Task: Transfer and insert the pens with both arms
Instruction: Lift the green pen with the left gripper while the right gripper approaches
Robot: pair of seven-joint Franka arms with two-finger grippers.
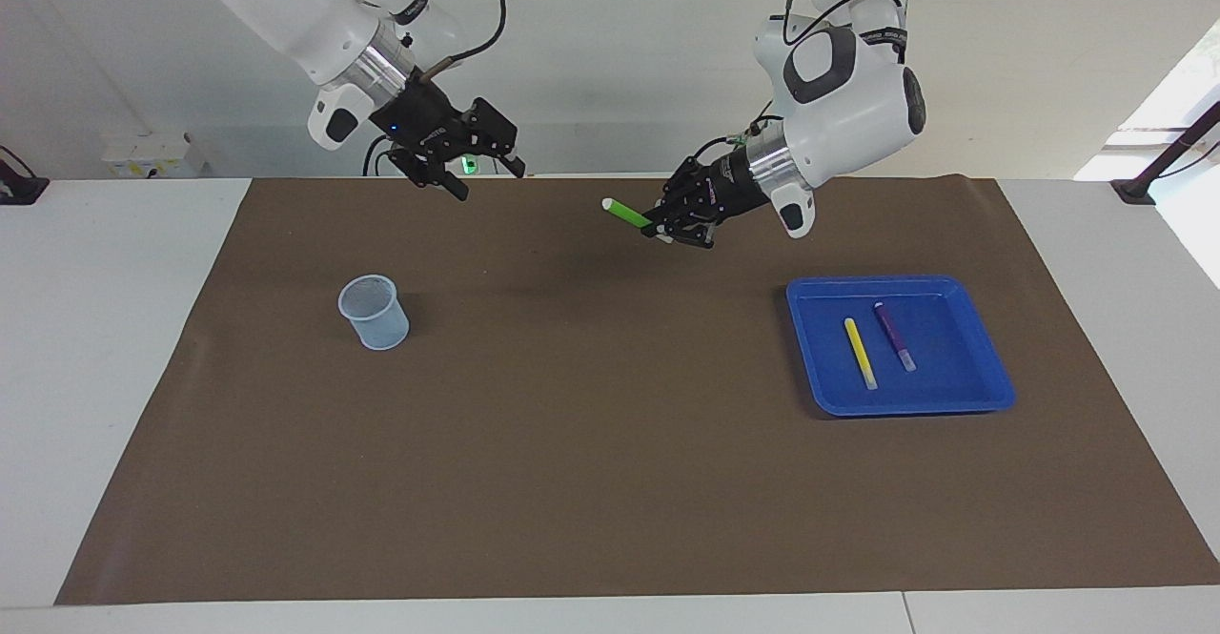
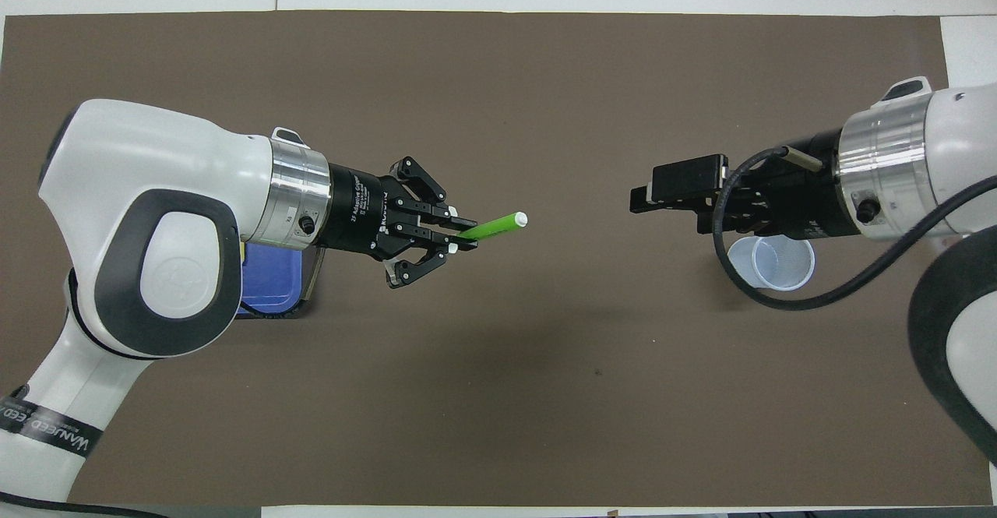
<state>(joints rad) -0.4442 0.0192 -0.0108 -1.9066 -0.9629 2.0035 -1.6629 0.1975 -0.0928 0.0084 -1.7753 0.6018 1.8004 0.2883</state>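
While my left gripper (image 1: pixel 658 226) is clamped on the green pen (image 1: pixel 626 213), it hangs in the air over the brown mat (image 1: pixel 610 443) that covers the table (image 1: pixel 95 329), toward the cup's side of the blue tray (image 1: pixel 810 367). The green pen is tilted with its cap end up, its long axis running along the table's length; its pale cap end points away from the blue tray and toward my right gripper (image 1: pixel 477 172), while its other end is hidden between my fingers (image 2: pixel 459 228). In the overhead view the pen (image 2: pixel 494 227) sticks straight out of my left gripper (image 2: pixel 456 235), with the cap tilted slightly upward in that picture.

My right gripper (image 2: pixel 642 199) is raised near the translucent cup (image 1: pixel 374 312), well apart from the blue tray, and it holds nothing; its fingers are parted as the facing view shows them. From overhead it partly covers the cup (image 2: pixel 775 262), which stands upright on the mat at the right arm's end of the table.

Inside the blue tray the yellow pen (image 1: pixel 861 353) and the purple pen (image 1: pixel 894 336) lie flat, side by side and not touching. Each runs lengthwise from the tray's robot-side edge outward, pale cap ends pointing away from me.
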